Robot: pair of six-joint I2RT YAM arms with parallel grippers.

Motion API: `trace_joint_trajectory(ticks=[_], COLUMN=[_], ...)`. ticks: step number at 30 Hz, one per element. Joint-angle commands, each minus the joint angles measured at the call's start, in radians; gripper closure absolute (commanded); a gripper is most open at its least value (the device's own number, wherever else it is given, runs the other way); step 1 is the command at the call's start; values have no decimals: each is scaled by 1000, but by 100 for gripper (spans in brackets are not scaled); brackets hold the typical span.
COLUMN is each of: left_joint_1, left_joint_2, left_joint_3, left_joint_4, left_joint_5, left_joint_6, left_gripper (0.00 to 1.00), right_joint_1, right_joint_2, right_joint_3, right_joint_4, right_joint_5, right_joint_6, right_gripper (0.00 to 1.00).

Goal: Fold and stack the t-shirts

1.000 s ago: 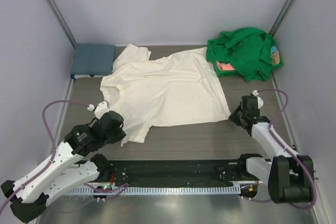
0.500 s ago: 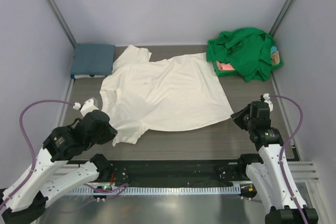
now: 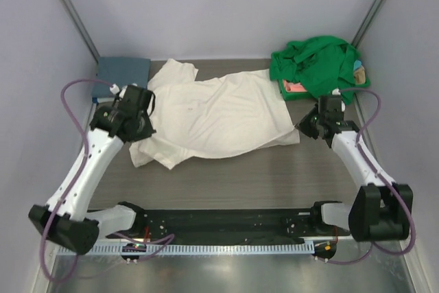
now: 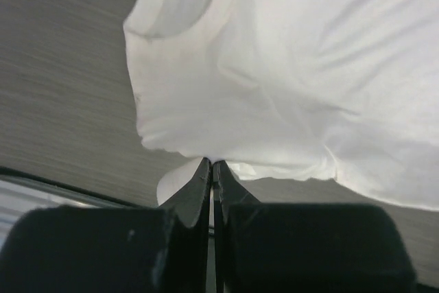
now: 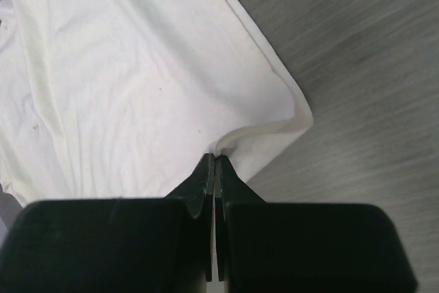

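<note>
Left jaws pinched shut on the left edge of the cream t-shirt, right jaws likewise on its right edge. Spread rumpled across the mid-worktop, bunched at its near left. Thin pinches: likely to slip under an uneven pull, or to skew the fold; may also drag into the green t-shirt just beyond. No brand, label or writing legible.

You see only a sliver of the pink shirt under the green shirt. The turquoise bit is too small to identify. The left arm covers the slate-blue shirt's near corner. Both wrist views crop the cream shirt.
</note>
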Motion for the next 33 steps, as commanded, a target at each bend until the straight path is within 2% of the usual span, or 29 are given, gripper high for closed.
trace_joint_trajectory(ticks=[1,5,12,14,15,16,17,18,20,22,23,24,27,28,30,31,33], left_joint_1=[132,227,299,319,322,324,324,322,322,322,325,325,325,331,368,386,416], left_joint_2=[138,424,732,830,861,900,901,880,750,642,523,472,246,200,70,38,-51], left_joint_3=[126,261,472,575,618,656,695,680,588,389,320,163,-71,-212,-329,-444,-527], left_joint_4=[154,177,188,182,132,105,87,93,137,217,241,292,423,450,525,548,593], left_joint_5=[95,160,155,178,174,175,178,184,184,135,121,117,153,166,204,219,264], left_joint_6=[248,314,366,374,368,365,351,339,305,227,192,120,16,-6,-54,-104,-137], left_gripper=[100,100,100,96,82,73,65,50,43,38,38,38,38,38,37,37,37], right_joint_1=[1,1,4,4,4,4,4,4,4,-1,-1,-1,-1,1,-1,-1,-27], right_joint_2=[132,311,581,659,688,709,723,713,635,574,541,473,350,329,282,271,262], right_joint_3=[99,225,415,490,526,559,593,592,534,480,406,361,174,132,34,9,-52], right_joint_4=[124,156,185,185,167,143,106,99,98,98,110,122,190,199,224,231,247], right_joint_5=[-10,-1,7,4,-5,-10,1,16,89,117,125,117,68,61,23,13,1], right_joint_6=[-30,-25,5,-12,-28,-41,-45,-56,-59,-64,-61,-58,-35,-26,-19,-19,-19], right_gripper=[99,99,99,97,81,58,26,18,6,4,4,4,4,5,6,7,9])
